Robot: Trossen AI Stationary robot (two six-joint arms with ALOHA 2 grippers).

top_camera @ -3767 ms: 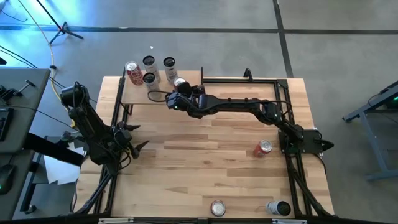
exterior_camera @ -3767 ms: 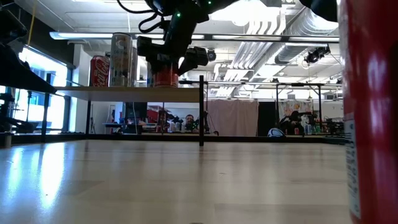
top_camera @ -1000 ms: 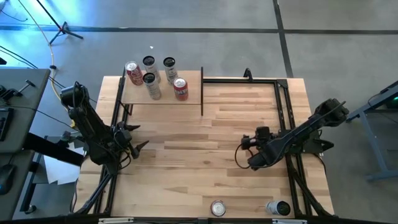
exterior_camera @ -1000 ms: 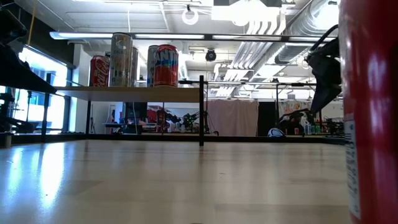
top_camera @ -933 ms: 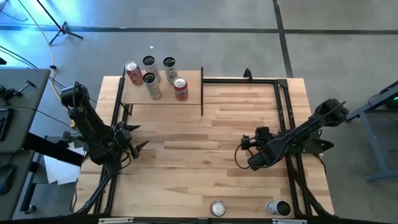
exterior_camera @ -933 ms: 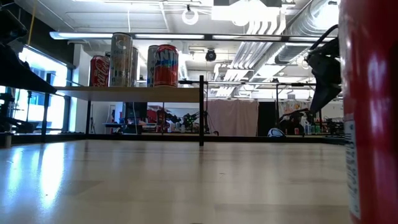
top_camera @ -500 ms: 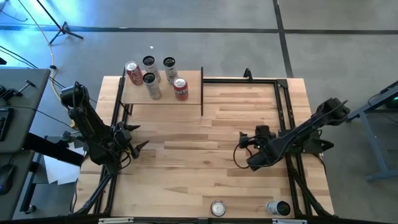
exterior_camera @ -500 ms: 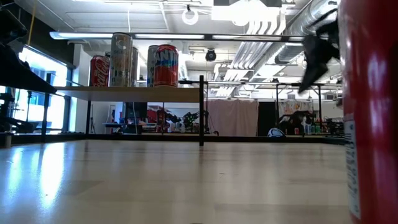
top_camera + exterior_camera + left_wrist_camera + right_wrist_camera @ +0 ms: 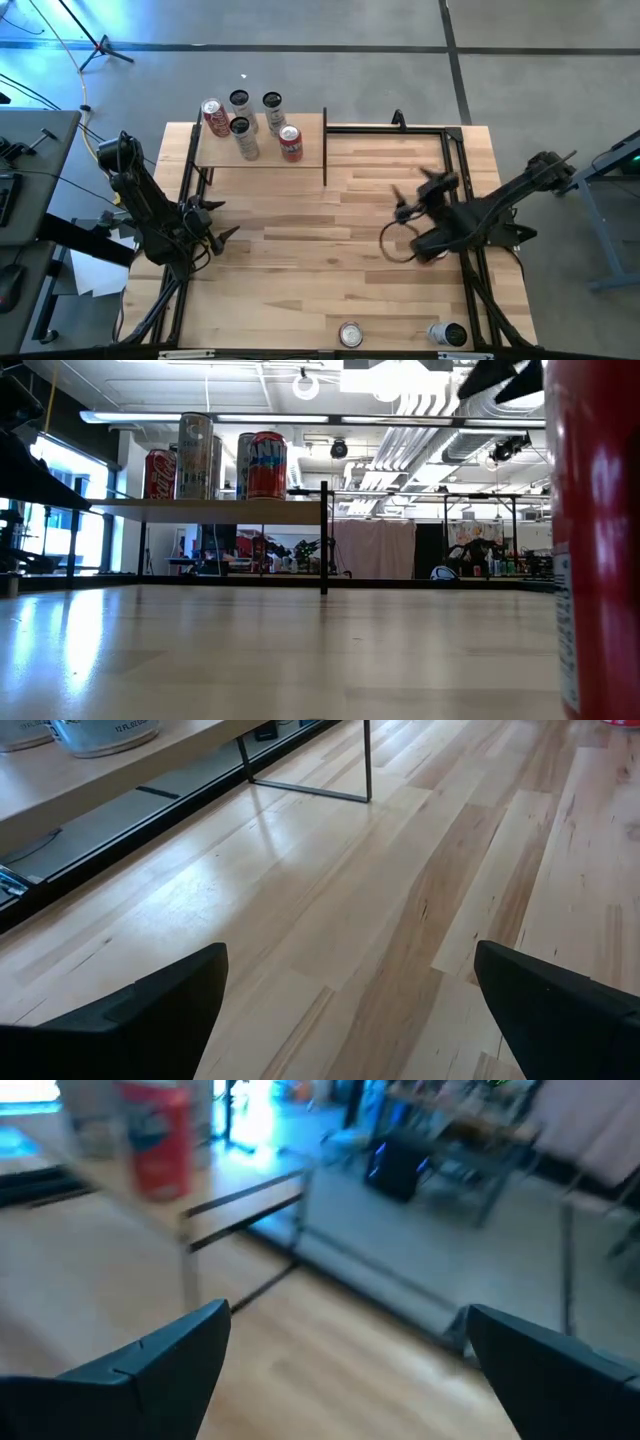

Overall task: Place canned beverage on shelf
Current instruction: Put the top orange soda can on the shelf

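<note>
Right gripper (image 9: 402,205) apart from pale wood shelf (image 9: 305,151)

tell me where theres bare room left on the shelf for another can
The shelf is crowded at its left and middle: five cans stand there, with the red can rightmost. The free patch is the strip between that red can and the black post on the shelf's right edge, plus the front edge below the cans.

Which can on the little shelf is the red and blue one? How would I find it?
Find the shelf, the small pale board at the table's far left corner. Five cans stand on it, and the red and blue can is nearest the shelf's right edge. The other red can stands at the far left; the rest are silvery.
</note>
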